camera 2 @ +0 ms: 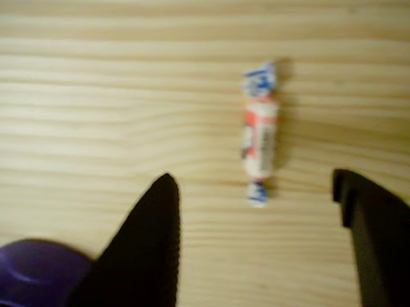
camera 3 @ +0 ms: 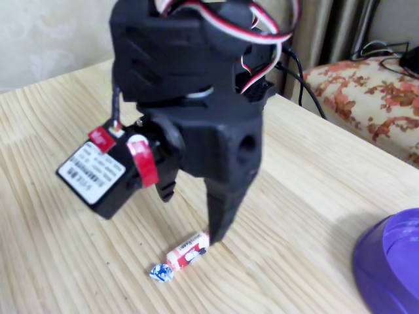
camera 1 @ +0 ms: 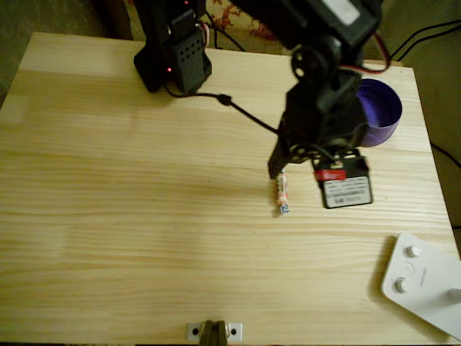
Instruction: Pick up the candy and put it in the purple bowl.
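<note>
Pincer (camera 2: 255,207) agape above candy (camera 2: 260,135), purple bowl (camera 2: 20,282) mostly cut off.

A home, by the look of it: a pale pine worktop (camera 1: 144,216) sits by a floral-upholstered seat (camera 3: 366,98) in the fixed view, with patterned wallpaper (camera 3: 46,39) behind, carpet (camera 1: 29,18) past its edge in the overhead view, cables (camera 3: 308,52) trailing down.
</note>
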Robot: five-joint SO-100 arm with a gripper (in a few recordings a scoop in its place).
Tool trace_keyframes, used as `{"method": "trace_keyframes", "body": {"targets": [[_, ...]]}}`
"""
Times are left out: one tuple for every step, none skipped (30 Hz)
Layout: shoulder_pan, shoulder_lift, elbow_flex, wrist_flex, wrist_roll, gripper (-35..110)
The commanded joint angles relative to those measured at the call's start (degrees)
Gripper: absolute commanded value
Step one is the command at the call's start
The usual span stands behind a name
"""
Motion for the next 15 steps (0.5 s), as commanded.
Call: {"method": "trace_keyframes", "body": {"targets": [[-0.9, -0.4, -6.2, -0.2, 1.4, 46], [-0.8, -1.1, -6.4, -0.2, 1.6, 46], [-0.8, -1.8, -6.7, -0.2, 1.6, 46], [-0.6, -2.5, -6.9, -0.2, 1.6, 46], [-0.4, -3.2, -7.2, -0.2, 1.6, 46], [0.1, -3.8, -7.3, -0.2, 1.5, 46], [0.6, -4.3, -7.3, -0.2, 1.4, 46], [1.1, -4.7, -7.2, -0.2, 1.3, 46], [1.6, -5.3, -7.2, -0.2, 1.3, 46], [1.9, -5.7, -7.2, -0.2, 1.3, 46], [2.1, -6.2, -7.2, -0.2, 1.3, 46], [2.2, -6.7, -7.3, -0.2, 1.1, 46], [2.3, -7.2, -7.4, -0.2, 1.0, 46], [2.4, -7.6, -7.6, -0.2, 0.9, 46], [2.5, -8.1, -8.0, -0.2, 0.7, 46]]}}
